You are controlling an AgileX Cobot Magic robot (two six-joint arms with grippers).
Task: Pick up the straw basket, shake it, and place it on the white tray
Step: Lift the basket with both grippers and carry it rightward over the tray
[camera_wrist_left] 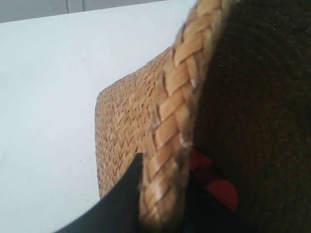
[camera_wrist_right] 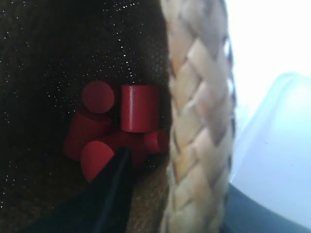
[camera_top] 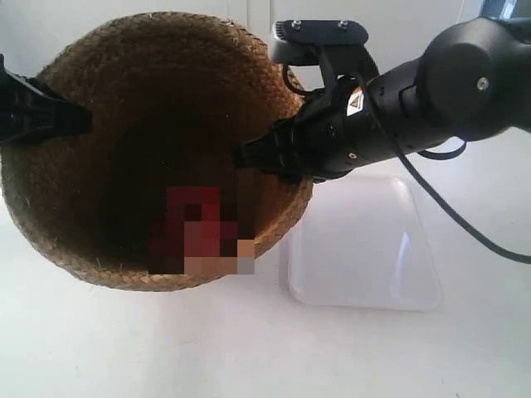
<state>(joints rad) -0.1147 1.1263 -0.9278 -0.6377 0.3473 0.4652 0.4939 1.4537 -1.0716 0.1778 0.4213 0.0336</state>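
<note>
The straw basket (camera_top: 124, 108) fills the exterior view's left half, its dark mouth tipped toward the camera. My left gripper (camera_top: 81, 121), on the arm at that view's left, is shut on the braided rim (camera_wrist_left: 175, 121), with one black finger (camera_wrist_left: 127, 189) outside the wall. My right gripper (camera_top: 249, 154) is shut on the opposite rim (camera_wrist_right: 199, 121), with one finger (camera_wrist_right: 116, 179) inside the basket. Several red cylinders (camera_wrist_right: 138, 109) lie at the bottom inside. The white tray (camera_top: 365, 249) lies flat on the table beside the basket, under the right arm.
The white tabletop (camera_top: 265, 348) runs around the basket and tray. A black cable (camera_top: 448, 207) hangs from the right arm above the tray. A pale wall (camera_wrist_left: 39, 9) stands beyond the table's far edge.
</note>
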